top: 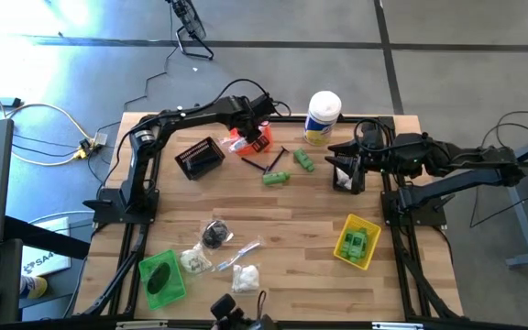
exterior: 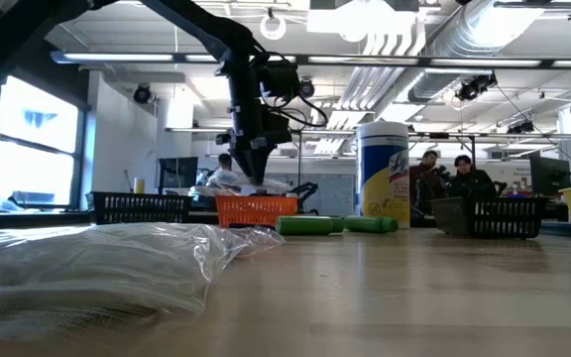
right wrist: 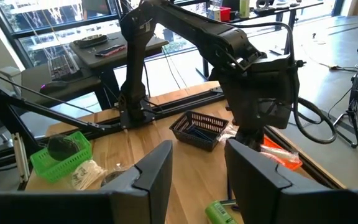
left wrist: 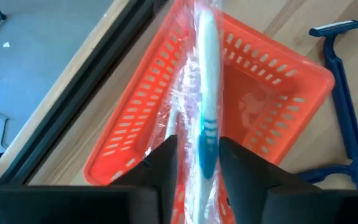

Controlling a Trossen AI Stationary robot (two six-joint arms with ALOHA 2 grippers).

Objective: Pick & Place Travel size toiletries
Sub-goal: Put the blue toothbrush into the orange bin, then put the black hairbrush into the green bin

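Observation:
My left gripper [left wrist: 199,168] is partly open around a clear-wrapped slim packet [left wrist: 205,81] holding a white and blue toothbrush, right over the orange bin [left wrist: 272,81] at the table's far side; it also shows in the high view [top: 257,133]. My right gripper [right wrist: 197,174] is open and empty above a black bin [top: 344,181] at the far right. Two green mini bottles [top: 278,178] and thin black sticks [top: 269,163] lie between the arms. A dark round bundle [top: 214,234], bags of white puffs [top: 245,276] and a slim packet [top: 236,254] lie near the front. My left gripper has the wrapped packet between its two fingers at the toothbrush's blue-marked handle part [left wrist: 206,146]. The fingers point down from above and lie along the packet. The packet reaches below the fingers into the orange bin; whether its lower end touches the bin floor, I cannot tell.
A tall white canister [top: 322,117] stands at the far edge. A second black bin [top: 200,158] sits left of the orange one. A yellow bin [top: 357,242] sits front right, a green bin [top: 163,278] front left. Blue razors [left wrist: 342,93] lie beside the orange bin.

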